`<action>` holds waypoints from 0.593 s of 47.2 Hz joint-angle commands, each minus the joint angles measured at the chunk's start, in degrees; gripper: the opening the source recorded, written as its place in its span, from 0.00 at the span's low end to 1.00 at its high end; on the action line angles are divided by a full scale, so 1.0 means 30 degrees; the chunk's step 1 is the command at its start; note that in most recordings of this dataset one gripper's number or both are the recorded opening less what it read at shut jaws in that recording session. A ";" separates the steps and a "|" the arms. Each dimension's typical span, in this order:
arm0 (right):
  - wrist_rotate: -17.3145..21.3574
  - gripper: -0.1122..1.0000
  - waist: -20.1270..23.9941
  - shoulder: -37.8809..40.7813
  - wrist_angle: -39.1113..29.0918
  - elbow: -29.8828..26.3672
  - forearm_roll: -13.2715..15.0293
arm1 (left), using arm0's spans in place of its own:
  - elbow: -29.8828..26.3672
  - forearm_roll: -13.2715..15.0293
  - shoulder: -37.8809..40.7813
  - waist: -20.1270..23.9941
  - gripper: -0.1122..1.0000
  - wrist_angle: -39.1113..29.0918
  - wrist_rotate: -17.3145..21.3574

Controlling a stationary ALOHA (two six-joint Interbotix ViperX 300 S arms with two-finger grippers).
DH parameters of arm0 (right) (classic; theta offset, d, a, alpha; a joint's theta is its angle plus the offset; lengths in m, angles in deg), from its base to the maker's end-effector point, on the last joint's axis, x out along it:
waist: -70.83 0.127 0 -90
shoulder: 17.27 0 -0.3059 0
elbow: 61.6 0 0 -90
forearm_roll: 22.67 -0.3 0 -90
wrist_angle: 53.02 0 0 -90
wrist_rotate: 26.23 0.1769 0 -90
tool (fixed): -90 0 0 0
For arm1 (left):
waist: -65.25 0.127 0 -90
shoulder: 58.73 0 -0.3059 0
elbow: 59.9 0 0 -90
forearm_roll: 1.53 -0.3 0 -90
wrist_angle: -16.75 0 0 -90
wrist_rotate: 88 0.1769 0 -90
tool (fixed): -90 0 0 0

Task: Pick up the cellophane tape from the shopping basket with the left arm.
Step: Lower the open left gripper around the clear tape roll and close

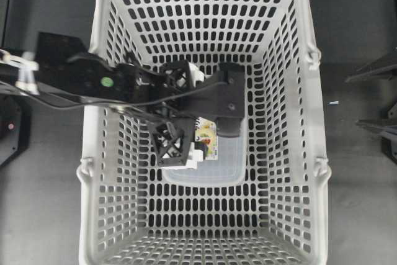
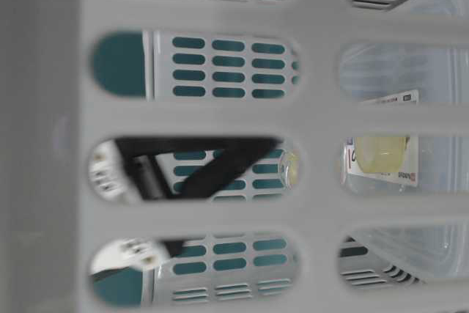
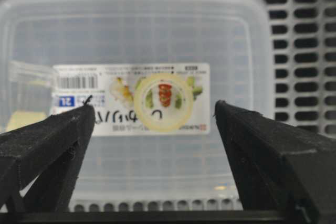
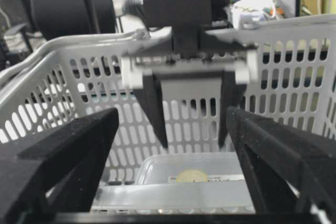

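Note:
The cellophane tape [image 3: 164, 102] is a small pale-yellow ring lying flat on the printed label of a clear box, inside the grey shopping basket [image 1: 99, 29]. It also shows in the right wrist view [image 4: 191, 176] and through a wall slot in the table-level view [image 2: 379, 153]. My left gripper [image 3: 153, 106] is open and empty, hanging above the tape with a finger to either side. In the overhead view the left gripper [image 1: 173, 110] partly covers the tape. In the right wrist view its fingertips [image 4: 164, 142] hang above the box without touching it. My right gripper [image 4: 173, 111] is open and empty outside the basket.
The clear rectangular box [image 3: 157, 30] with the label lies on the basket floor, also seen from overhead [image 1: 211, 169]. The slotted basket walls [image 4: 52, 114] enclose the left gripper on all sides. Parts of the right arm [image 1: 378, 72] sit at the right edge.

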 commanded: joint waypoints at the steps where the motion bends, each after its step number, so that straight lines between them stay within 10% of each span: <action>1: 0.0029 0.82 0.0117 0.0000 -0.0205 -0.0264 -0.0088 | -0.0381 -0.0059 0.0352 0.0000 0.92 0.0088 0.0029; 28: 0.0029 0.82 0.0117 -0.0732 -0.1436 -0.0176 -0.0088 | -0.0205 -0.0059 0.2490 -0.0117 0.92 0.0176 0.0410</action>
